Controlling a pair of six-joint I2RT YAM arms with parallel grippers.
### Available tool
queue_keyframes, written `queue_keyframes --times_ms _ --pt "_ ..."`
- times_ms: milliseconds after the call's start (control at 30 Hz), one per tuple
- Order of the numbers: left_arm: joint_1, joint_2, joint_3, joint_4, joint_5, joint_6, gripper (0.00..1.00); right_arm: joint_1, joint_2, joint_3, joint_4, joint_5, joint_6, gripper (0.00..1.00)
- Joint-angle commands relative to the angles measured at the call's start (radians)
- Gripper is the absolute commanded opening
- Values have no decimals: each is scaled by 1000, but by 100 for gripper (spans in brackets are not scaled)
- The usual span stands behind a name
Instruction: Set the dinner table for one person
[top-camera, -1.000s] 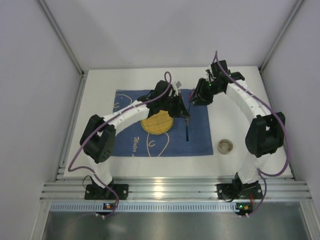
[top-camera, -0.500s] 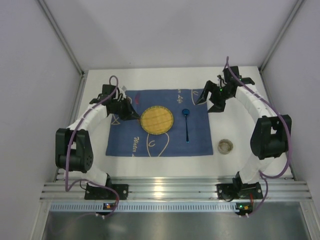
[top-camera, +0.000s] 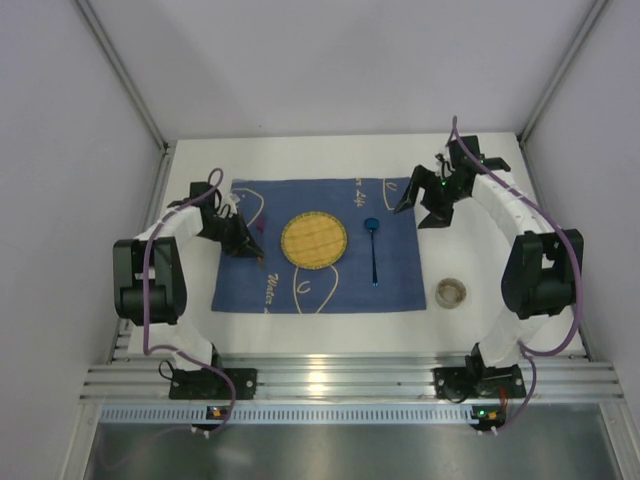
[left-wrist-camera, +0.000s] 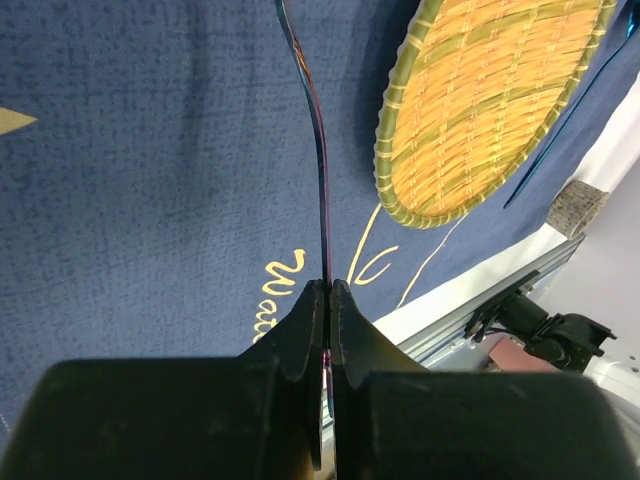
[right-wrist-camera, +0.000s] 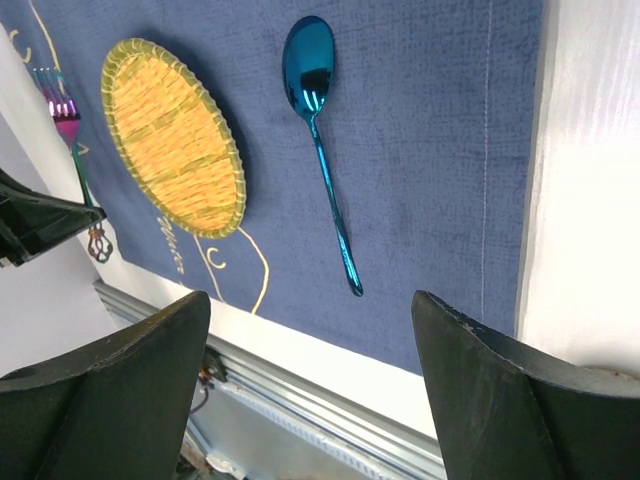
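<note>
In the top view the fork is hardly showing: the left gripper (top-camera: 245, 243) is covering it over the left part of the blue mat (top-camera: 320, 285), left of the woven plate (top-camera: 314, 240). The left wrist view is showing it better. There the left gripper (left-wrist-camera: 327, 285) is pinching the thin iridescent handle of the fork (left-wrist-camera: 318, 150) with its jaws fully closed, and the handle is running out of the top of the frame, so the tines are cut off. The right wrist view is catching the purple tines (right-wrist-camera: 62, 110) and teal handle at its upper left edge. Whether the fork is touching the mat, I cannot tell.

The right gripper (top-camera: 420, 200) is hanging with its jaws spread wide and holding nothing, over the mat's upper right corner. The blue spoon (top-camera: 373, 250) is lying on the mat just right of the plate, bowl toward the top of the frame. A small cup (top-camera: 451, 292) is sitting on the white dinner table (top-camera: 445, 250), which is filling the middle of the top view under the mat.

A second ago the left gripper was hiding the spoon's bowl at mid-mat. It has since swung left, and the right gripper has drawn back to the right and opened.
</note>
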Motion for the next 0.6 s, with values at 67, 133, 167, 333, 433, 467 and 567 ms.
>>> queue_keyframes --times_ms 67,133,167,333,433,467,567 --pt "0 21 3 -30 -23 31 9 1 -38 -11 -3 89 -51 84" --pt "0 29 6 -39 -49 29 29 0 -37 -24 -9 118 -61 84" --pt "0 30 7 -47 -59 32 34 -3 -37 -30 -12 139 -65 84" --pt "6 41 35 -97 -199 29 55 -32 -67 -92 -12 190 -65 85" --pt "11 56 65 -154 -339 23 56 -75 -110 -127 -23 262 -65 86" --pt "9 56 73 -166 -370 23 55 -89 -121 -136 -39 320 -67 86" --pt "11 40 113 -199 -428 20 53 -162 -170 -182 -90 438 -62 86"
